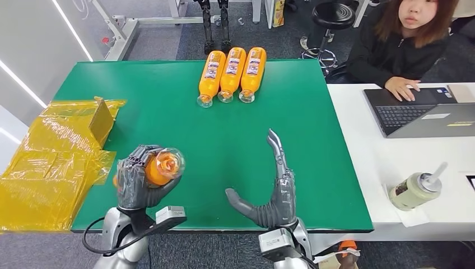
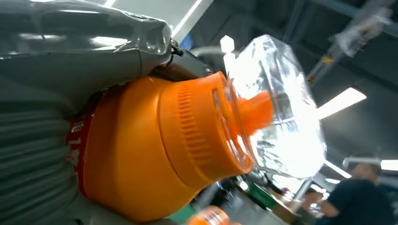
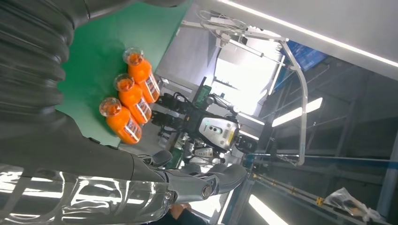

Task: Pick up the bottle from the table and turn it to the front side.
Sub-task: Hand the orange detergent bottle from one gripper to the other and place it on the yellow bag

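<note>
Nearest, left hand: the left hand (image 1: 140, 182) grips an orange bottle (image 1: 159, 167) lifted off the green table (image 1: 168, 112) near its front edge, fingers wrapped round the body.
Held bottle: its clear cap (image 2: 274, 108) and orange neck (image 2: 197, 126) point up toward the head camera; in the left wrist view a strip of red label (image 2: 75, 140) shows beside the fingers, so which face is turned forward cannot be told.
Right hand: the right hand (image 1: 269, 190) hovers over the table just beside the left, holding nothing, fingers spread and extended forward with the thumb out to the side.
Step in hand: the pick-up looks done and the turn seems under way or about to start.
Next move: probably rotate the bottle about its long axis until the printed label faces front, possibly with the free hand steadying it; the smooth body could slip.
Left of table: yellow plastic sheeting (image 1: 50, 162) with a cardboard piece (image 1: 102, 120).
Far edge: three more bottles (image 1: 231, 73) lie side by side, touching, caps toward the robot.
Beyond, right: a person (image 1: 403, 50) at a laptop (image 1: 425, 112), a drink cup (image 1: 415, 189) on the white desk.
</note>
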`<move>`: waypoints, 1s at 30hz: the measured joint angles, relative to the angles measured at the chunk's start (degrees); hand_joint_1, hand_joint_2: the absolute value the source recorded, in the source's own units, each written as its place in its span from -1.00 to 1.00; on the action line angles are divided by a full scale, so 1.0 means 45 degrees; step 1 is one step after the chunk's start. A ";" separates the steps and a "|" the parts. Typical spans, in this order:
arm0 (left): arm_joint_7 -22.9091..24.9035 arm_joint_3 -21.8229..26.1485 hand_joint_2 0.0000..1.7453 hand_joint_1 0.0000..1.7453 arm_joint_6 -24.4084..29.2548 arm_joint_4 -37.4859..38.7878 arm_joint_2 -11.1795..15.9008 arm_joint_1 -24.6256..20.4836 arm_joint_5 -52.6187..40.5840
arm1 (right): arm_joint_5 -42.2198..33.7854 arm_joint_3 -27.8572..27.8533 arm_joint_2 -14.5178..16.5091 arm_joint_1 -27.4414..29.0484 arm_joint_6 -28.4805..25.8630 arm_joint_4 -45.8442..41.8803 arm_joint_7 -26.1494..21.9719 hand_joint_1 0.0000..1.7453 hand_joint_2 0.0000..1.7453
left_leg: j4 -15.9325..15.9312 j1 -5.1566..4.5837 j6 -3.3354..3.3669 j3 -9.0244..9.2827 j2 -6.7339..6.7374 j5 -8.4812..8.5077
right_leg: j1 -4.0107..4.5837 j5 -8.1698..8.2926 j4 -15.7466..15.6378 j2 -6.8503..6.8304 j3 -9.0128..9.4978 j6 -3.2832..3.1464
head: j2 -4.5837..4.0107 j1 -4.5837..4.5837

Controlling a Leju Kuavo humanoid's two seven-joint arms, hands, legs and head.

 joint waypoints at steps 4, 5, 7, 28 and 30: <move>0.1729 -0.0158 1.00 1.00 0.0133 0.0214 0.1174 -0.0157 -0.2916 | -0.0432 0.0000 -0.0279 -0.0013 -0.0039 0.0296 -0.0269 -1.00 1.00 | -0.0004 0.0001 -0.0008 0.0001 0.0003 0.0005 | 0.0000 0.0001 0.0004 0.0003 -0.0003 -0.0003 | 0.0000 -0.0001; 0.2128 -0.0187 1.00 1.00 0.0100 0.0291 0.1452 -0.0164 -0.3498 | -0.0571 0.0000 -0.0378 -0.0011 -0.0080 0.0351 -0.0346 -1.00 1.00 | -0.0004 0.0001 -0.0009 0.0001 0.0004 0.0005 | 0.0000 0.0000 0.0003 0.0005 -0.0004 -0.0004 | 0.0000 0.0000; 0.2761 -0.0207 1.00 1.00 0.0083 0.0517 0.1946 -0.0200 -0.4296 | -0.0833 0.0000 -0.0582 -0.0005 -0.0188 0.0453 -0.0482 -1.00 1.00 | -0.0004 0.0001 -0.0009 0.0000 0.0004 0.0005 | 0.0000 0.0000 0.0003 0.0005 -0.0006 -0.0004 | 0.0000 0.0000; 0.6614 -0.0619 1.00 -1.00 0.0015 0.8888 0.3948 -0.4060 -0.5739 | -0.1976 0.0665 -0.1273 -0.0765 -0.0342 0.1148 -0.0387 -1.00 1.00 | -0.0003 0.0006 -0.0028 -0.0018 0.0002 0.0018 | 0.0001 0.0005 0.0024 0.0011 -0.0032 -0.0017 | 0.0000 0.0001; 0.6656 -0.0630 1.00 -1.00 0.0000 0.9191 0.4012 -0.4221 -0.5723 | -0.1977 0.0707 -0.1274 -0.0842 -0.0317 0.1212 -0.0378 -1.00 1.00 | -0.0003 0.0006 -0.0029 -0.0019 0.0005 0.0018 | 0.0001 0.0005 0.0024 0.0014 -0.0035 -0.0017 | 0.0000 0.0001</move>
